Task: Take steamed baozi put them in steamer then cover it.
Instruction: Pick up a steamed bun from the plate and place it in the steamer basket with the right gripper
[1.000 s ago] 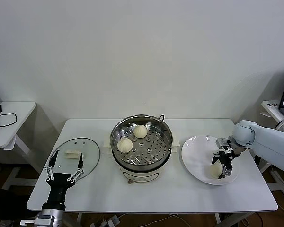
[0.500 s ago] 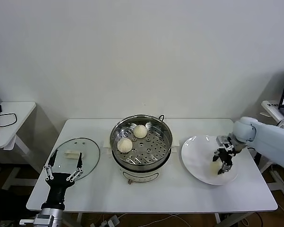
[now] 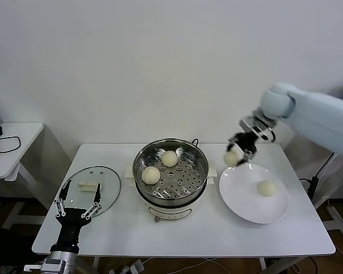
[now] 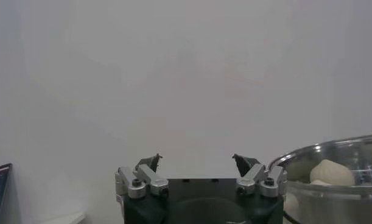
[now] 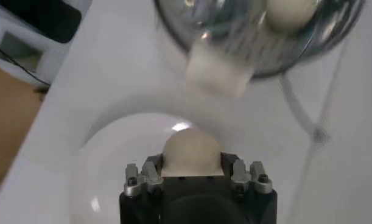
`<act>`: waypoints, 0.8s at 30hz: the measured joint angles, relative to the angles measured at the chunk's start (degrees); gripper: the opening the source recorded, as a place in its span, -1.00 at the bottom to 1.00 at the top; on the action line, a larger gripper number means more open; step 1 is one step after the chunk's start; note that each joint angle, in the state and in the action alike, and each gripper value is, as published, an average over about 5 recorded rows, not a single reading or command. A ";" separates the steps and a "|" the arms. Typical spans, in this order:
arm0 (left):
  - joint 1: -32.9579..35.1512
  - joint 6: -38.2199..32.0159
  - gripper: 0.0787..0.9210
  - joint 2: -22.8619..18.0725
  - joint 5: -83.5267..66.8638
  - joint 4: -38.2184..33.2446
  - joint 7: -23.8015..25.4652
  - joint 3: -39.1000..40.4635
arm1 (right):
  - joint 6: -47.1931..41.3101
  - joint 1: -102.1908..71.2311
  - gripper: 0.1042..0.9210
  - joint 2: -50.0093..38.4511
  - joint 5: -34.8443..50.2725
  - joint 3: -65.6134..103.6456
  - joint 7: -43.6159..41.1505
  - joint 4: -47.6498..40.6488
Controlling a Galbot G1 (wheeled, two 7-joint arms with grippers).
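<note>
Right end effector (image 3: 238, 149) clenched on baozi (image 3: 232, 157), raised above plate (image 3: 246, 197); left end effector (image 3: 78, 200) released, high beside cover (image 3: 91, 190).

A white table (image 3: 217, 234) stands against a pale wall (image 3: 160, 63). A white plate (image 3: 246, 205) rests on its right part. A small side table (image 3: 11, 157) stands at far left

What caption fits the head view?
Right gripper carries a baozi toward the steamer; left gripper waits by the cover.
</note>
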 measured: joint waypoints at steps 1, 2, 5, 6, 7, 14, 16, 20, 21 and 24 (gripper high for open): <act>0.01 -0.02 0.77 0.00 0.00 0.00 -0.01 0.03 | 1.23 0.55 0.33 1.04 -0.27 -0.04 0.22 0.68; 0.02 -0.04 0.77 0.00 0.00 0.00 -0.03 0.06 | 2.46 0.96 0.32 2.04 -0.66 -0.08 0.49 1.38; 0.04 -0.09 0.77 0.01 0.00 0.00 -0.06 0.10 | 6.33 1.64 0.31 4.92 -2.52 -0.37 1.39 3.59; 0.04 -0.10 0.77 0.01 0.00 0.01 -0.07 0.09 | 7.63 1.70 0.30 5.83 -3.33 -0.45 1.68 4.35; 0.02 -0.11 0.77 0.01 0.00 0.01 -0.08 0.09 | 8.90 1.70 0.30 6.68 -4.23 -0.51 1.94 5.08; -0.09 -0.11 0.77 0.01 0.00 0.01 -0.18 0.04 | 16.54 -0.09 0.30 11.30 -11.50 0.00 3.02 8.93; -0.10 -0.08 0.77 0.01 0.00 0.02 -0.24 0.06 | 18.38 -1.04 0.30 12.30 -13.71 0.32 3.13 9.43; -0.07 -0.04 0.77 0.02 0.00 0.02 -0.34 0.09 | 21.61 -3.10 0.30 14.07 -17.99 1.01 3.34 9.89; -0.05 -0.06 0.77 0.02 0.00 0.02 -0.35 0.08 | 22.35 -3.67 0.30 14.49 -19.05 1.21 3.40 9.91; 0.10 -0.13 0.77 0.09 0.00 0.02 -0.42 0.04 | 24.35 -5.41 0.30 15.67 -22.10 1.72 3.59 9.78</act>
